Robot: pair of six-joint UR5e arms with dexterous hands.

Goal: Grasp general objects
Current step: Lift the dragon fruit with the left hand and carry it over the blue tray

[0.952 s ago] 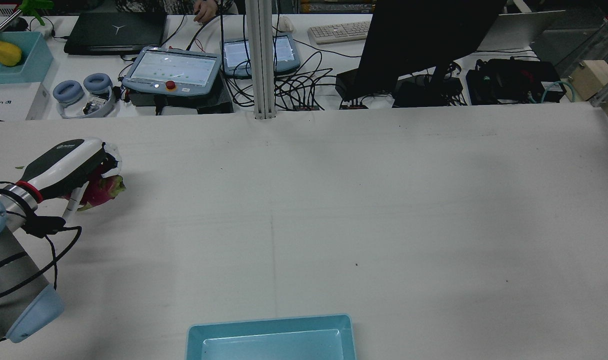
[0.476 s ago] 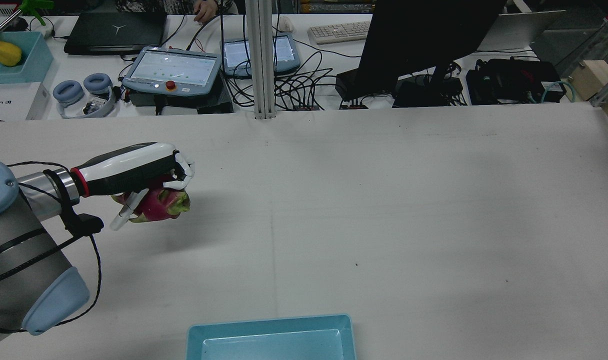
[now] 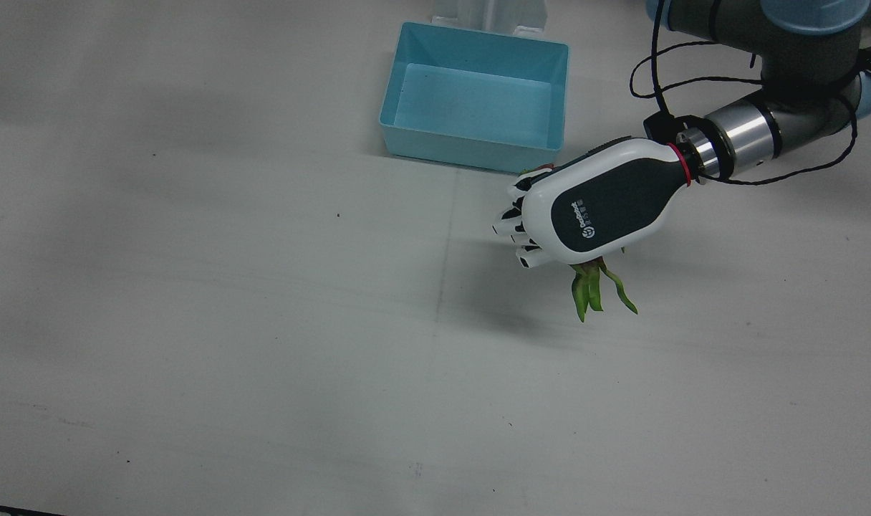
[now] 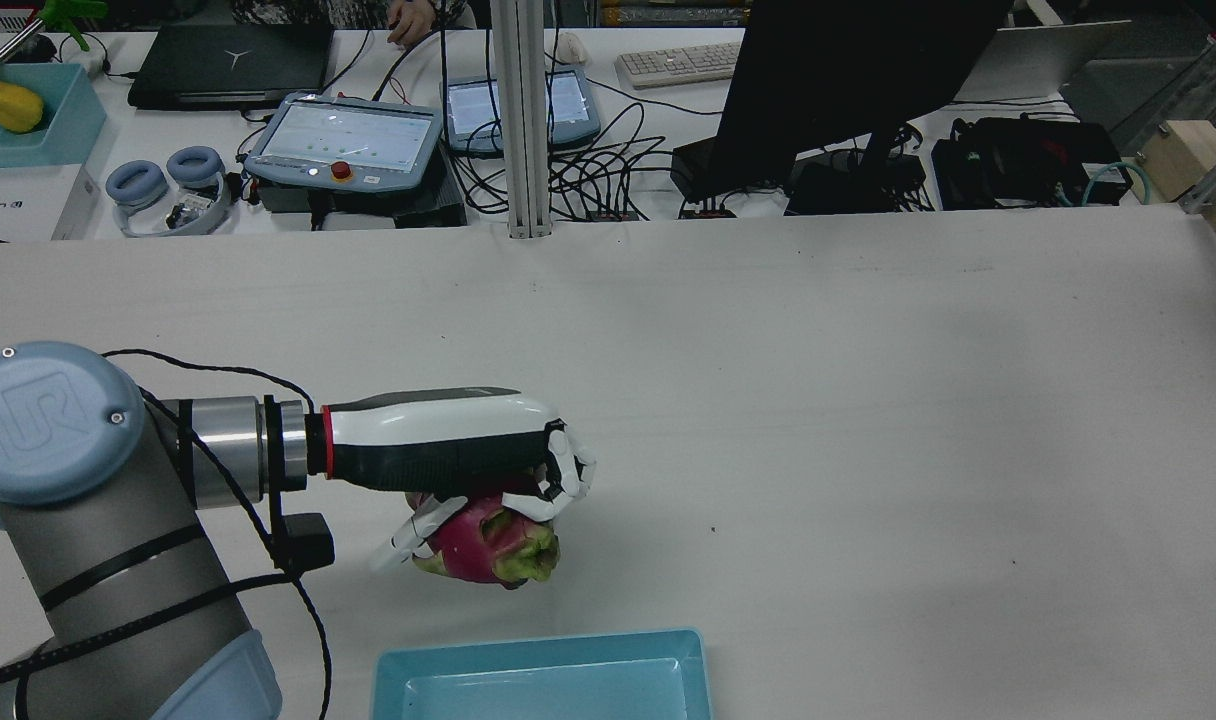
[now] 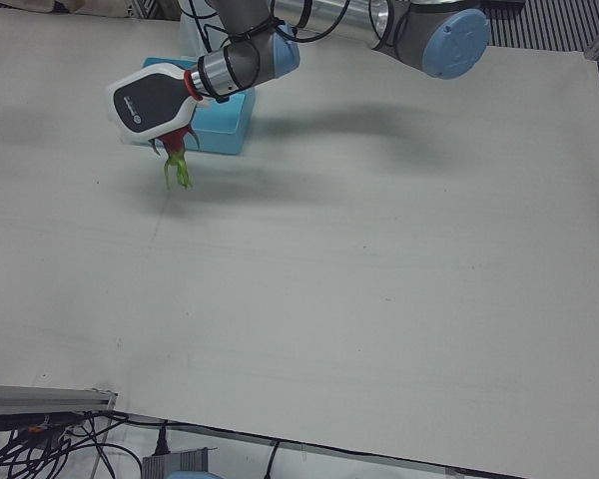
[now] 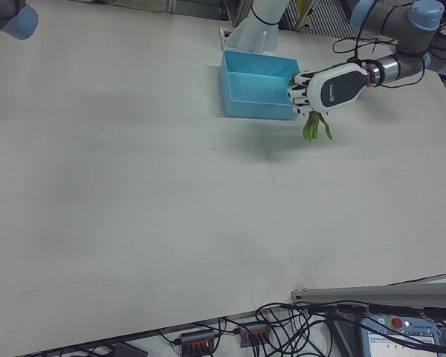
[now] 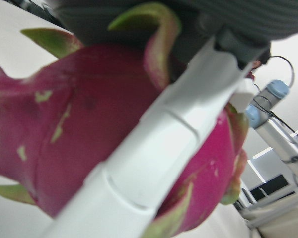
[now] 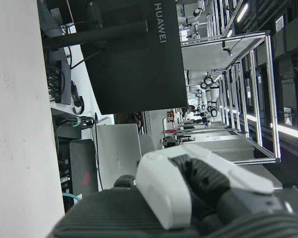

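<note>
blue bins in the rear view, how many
2: one blue bin at the near table edge beside the left hand holding the dragon fruit; another far left, holding yellow fruit.

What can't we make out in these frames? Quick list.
- Dragon fruit body: the front view shows only its green leaves under the left hand, which covers the rest.
- Blue bin: cut off by the rear view's bottom edge.
- Right hand: seen only in its own close camera; open or shut is unclear.
- Left hand view: blurred close-up, one finger crossing the fruit; the table is barely visible.
</note>
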